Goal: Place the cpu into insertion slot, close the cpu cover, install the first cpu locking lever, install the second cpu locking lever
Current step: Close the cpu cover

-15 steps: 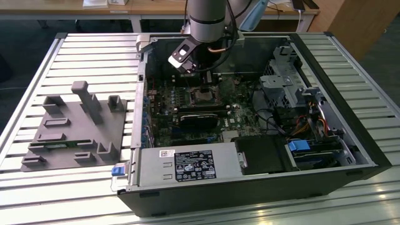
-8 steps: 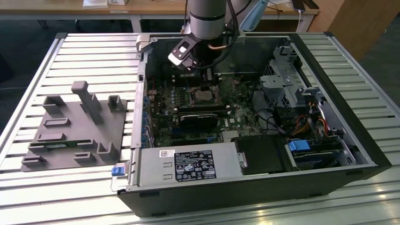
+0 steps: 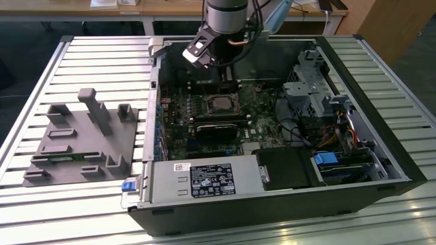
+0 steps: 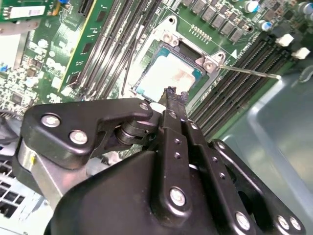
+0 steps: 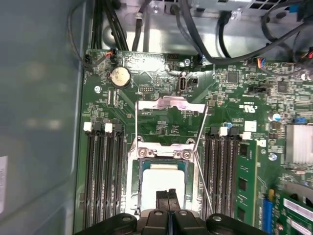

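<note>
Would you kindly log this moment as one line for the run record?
cpu: in insertion slot | cpu cover: open | end effector: shut, over cpu

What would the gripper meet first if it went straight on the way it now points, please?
Most likely the cpu, lying in the insertion slot: in both wrist views the gripper, jaws together, points at its silver top. How far above it hangs is unclear.

we see the arm (image 3: 225, 15) above the slot (image 3: 221, 103) in the open case (image 3: 238, 212), a grey jig (image 3: 71, 138) at the exterior view's left.
</note>
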Action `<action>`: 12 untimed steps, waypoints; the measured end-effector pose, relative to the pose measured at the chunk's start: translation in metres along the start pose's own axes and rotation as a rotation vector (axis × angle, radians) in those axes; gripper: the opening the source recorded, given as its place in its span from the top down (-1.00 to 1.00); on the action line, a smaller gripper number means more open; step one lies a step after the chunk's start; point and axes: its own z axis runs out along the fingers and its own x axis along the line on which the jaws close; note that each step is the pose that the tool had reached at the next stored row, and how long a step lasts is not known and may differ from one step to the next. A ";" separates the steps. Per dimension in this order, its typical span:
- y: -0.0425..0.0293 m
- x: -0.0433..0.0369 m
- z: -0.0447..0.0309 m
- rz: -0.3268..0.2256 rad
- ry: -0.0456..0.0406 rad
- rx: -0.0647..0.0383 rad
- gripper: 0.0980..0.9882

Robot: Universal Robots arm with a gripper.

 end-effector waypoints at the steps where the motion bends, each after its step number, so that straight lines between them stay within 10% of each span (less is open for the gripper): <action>1: 0.0001 -0.0001 -0.0026 0.000 0.0000 0.000 0.98; 12: 0.0004 -0.0074 -0.0052 0.000 0.0002 0.002 0.98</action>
